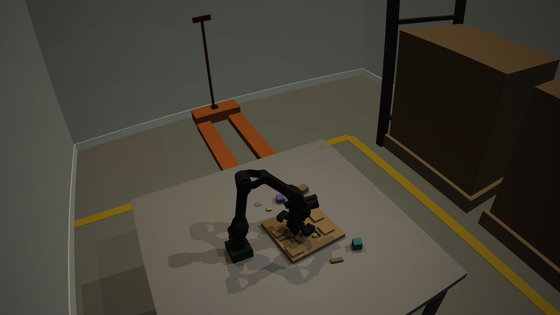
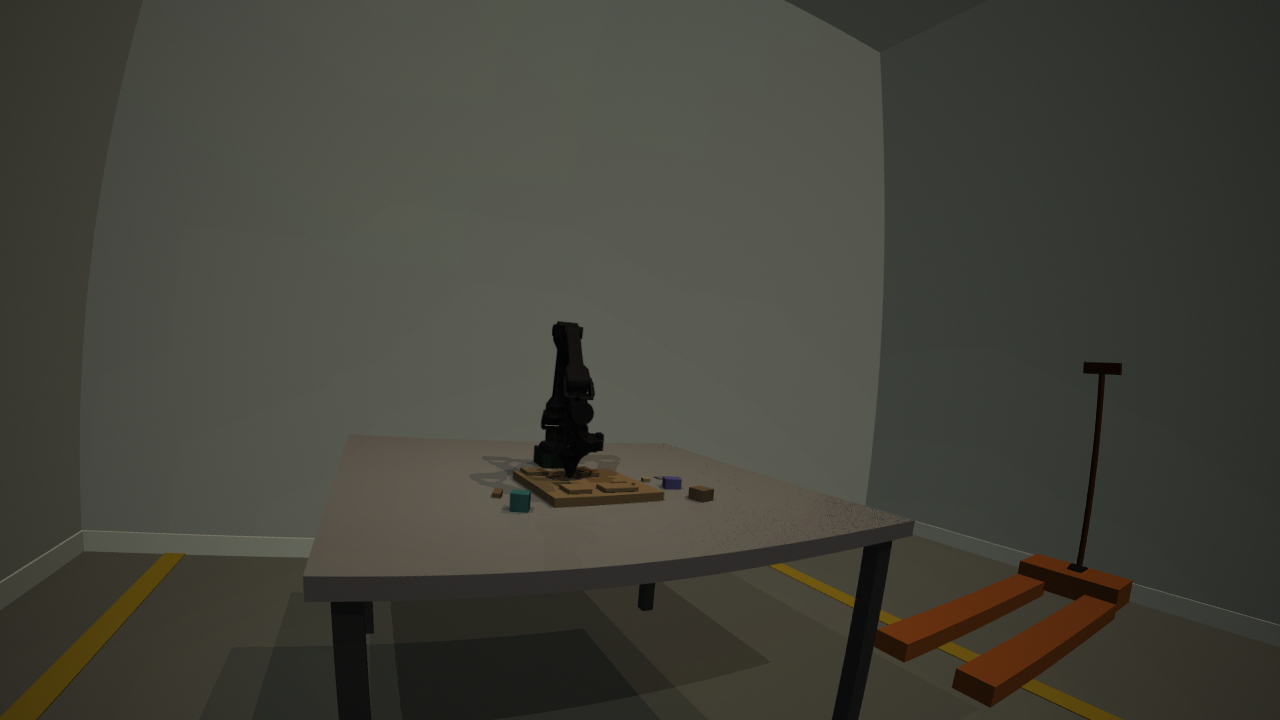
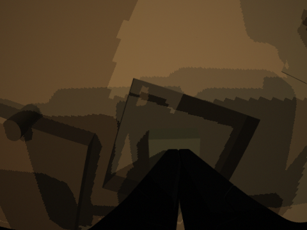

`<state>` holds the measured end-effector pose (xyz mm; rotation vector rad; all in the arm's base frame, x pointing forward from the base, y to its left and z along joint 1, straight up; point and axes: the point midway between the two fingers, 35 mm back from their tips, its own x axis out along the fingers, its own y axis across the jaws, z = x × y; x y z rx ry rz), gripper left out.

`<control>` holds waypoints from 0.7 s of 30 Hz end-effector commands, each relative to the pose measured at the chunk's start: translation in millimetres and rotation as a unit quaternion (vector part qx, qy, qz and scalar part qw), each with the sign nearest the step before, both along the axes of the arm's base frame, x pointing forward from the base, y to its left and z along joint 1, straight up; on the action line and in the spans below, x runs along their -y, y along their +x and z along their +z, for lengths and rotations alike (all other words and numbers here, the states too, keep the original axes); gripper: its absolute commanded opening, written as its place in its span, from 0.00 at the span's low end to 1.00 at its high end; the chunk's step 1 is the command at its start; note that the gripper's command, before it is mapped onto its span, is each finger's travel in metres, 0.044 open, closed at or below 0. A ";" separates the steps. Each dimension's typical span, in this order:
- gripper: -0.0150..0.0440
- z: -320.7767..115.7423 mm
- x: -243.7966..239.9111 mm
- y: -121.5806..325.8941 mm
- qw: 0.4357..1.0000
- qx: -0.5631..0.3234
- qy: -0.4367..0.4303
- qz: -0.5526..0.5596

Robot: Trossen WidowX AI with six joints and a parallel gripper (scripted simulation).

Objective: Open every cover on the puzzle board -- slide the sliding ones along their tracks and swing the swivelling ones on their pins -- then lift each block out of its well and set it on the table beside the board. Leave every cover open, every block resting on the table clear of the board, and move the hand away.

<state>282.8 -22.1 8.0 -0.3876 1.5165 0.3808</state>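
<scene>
The wooden puzzle board (image 1: 313, 249) (image 2: 608, 500) lies on the table. My gripper (image 1: 300, 234) (image 2: 571, 474) (image 3: 178, 160) is shut and empty, pointing down low over its middle. In the wrist view a square well (image 3: 241, 137) is uncovered, with a pale greenish block (image 3: 174, 144) in it; the fingertips overlap the block. A cover (image 3: 61, 160) with a dark round peg (image 3: 13, 129) is left of the well. Raised covers (image 1: 325, 229) (image 1: 293, 251) show elsewhere on the board. A teal block (image 1: 356, 244) (image 2: 520, 500) and a purple block (image 1: 280, 198) (image 2: 672, 482) rest on the table.
A brown block (image 1: 303, 188) (image 2: 700, 493) stands beyond the board. A flat tan piece (image 1: 336, 260) (image 2: 496, 492) lies near the teal block. A small yellow piece (image 1: 268, 209) and a flat grey piece (image 1: 257, 204) lie near the purple block. The arm hides part of the board.
</scene>
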 end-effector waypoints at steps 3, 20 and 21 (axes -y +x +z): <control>0.25 5.3 -0.4 -0.8 1.000 0.001 0.001 0.002; 0.25 11.1 -0.3 -2.3 1.000 0.001 0.001 0.002; 0.25 11.1 -0.3 -2.3 1.000 0.001 0.001 0.002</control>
